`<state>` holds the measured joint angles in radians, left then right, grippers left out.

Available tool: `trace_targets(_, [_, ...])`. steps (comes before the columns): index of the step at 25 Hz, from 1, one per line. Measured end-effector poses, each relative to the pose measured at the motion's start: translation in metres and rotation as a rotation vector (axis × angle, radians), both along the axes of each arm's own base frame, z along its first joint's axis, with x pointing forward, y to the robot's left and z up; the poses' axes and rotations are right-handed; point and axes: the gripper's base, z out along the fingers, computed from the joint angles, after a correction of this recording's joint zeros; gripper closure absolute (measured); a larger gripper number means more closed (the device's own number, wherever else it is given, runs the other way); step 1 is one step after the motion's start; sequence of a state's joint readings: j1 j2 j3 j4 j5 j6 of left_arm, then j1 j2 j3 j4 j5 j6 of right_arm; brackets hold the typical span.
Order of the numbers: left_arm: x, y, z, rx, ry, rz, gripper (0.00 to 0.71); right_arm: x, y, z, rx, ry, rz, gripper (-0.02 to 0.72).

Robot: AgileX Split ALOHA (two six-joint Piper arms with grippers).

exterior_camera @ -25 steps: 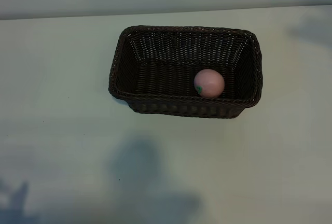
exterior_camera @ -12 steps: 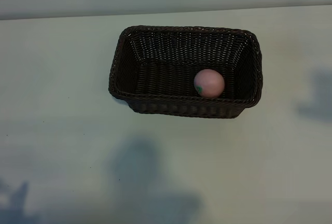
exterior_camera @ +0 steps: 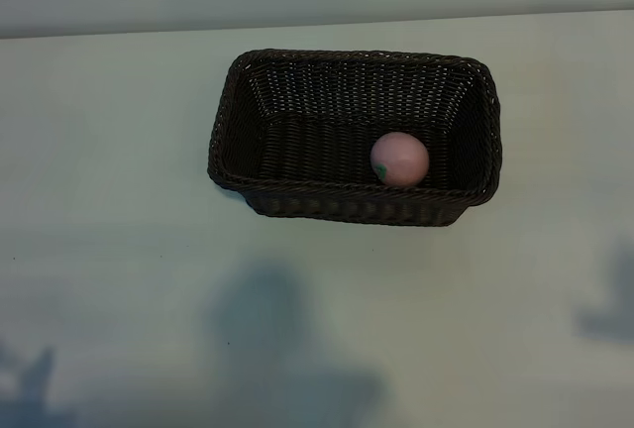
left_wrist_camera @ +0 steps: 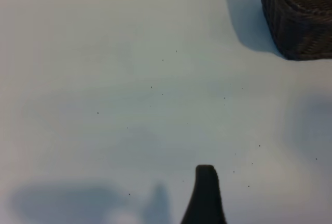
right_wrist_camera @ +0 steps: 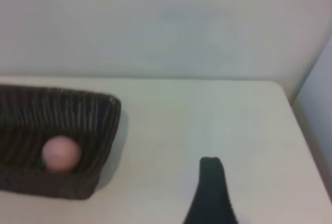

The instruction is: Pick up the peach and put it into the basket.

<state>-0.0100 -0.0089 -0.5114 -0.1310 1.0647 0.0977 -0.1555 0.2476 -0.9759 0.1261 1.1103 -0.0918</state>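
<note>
Wicker basket (exterior_camera: 354, 69): dark brown, woven, rectangular with rounded corners and a braided rim; it stands on the pale table (exterior_camera: 109, 250).
Peach (exterior_camera: 399, 159): pale pink ball with a small green mark on one side; it lies inside the basket, on the floor of it, close to the near wall and toward the right end in the exterior view.
Right gripper (right_wrist_camera: 210, 195): only one dark finger (right_wrist_camera: 211, 182) is visible, at the edge of the right wrist view. The jaws stand wide apart and nothing is between them. The basket and the peach are ahead of this gripper and off to one side, well apart from it; bare table lies between.
Left gripper (left_wrist_camera: 205, 198): also only one dark fingertip (left_wrist_camera: 205, 180) is visible. The jaws are wide and hold nothing. One corner of the basket is far ahead of it and to the side; the peach is not visible from this wrist.
Exterior view: neither arm is in it, only soft shadows on the table.
Writing, brands, labels: no readable text on the basket, the peach or the table.
</note>
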Motion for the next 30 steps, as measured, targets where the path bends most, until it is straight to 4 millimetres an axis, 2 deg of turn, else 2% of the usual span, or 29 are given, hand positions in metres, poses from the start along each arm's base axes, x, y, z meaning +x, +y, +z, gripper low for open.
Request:
trace_targets(10, [0.0, 0.0, 0.0, 0.001, 0.0, 0.0, 0.117, -0.019, -0.001, -0.062, -0.004, 0.004, 0.049, 0.163])
trace_targets(18, [0.0, 0.0, 0.0, 0.001, 0.0, 0.0, 0.117, 0.003, -0.003, -0.115, 0.02, 0.21, 0.046, 0.163])
trace_targets(30, [0.0, 0.0, 0.0, 0.001, 0.0, 0.0, 0.117, 0.01, -0.006, -0.125, 0.035, 0.224, 0.023, 0.163])
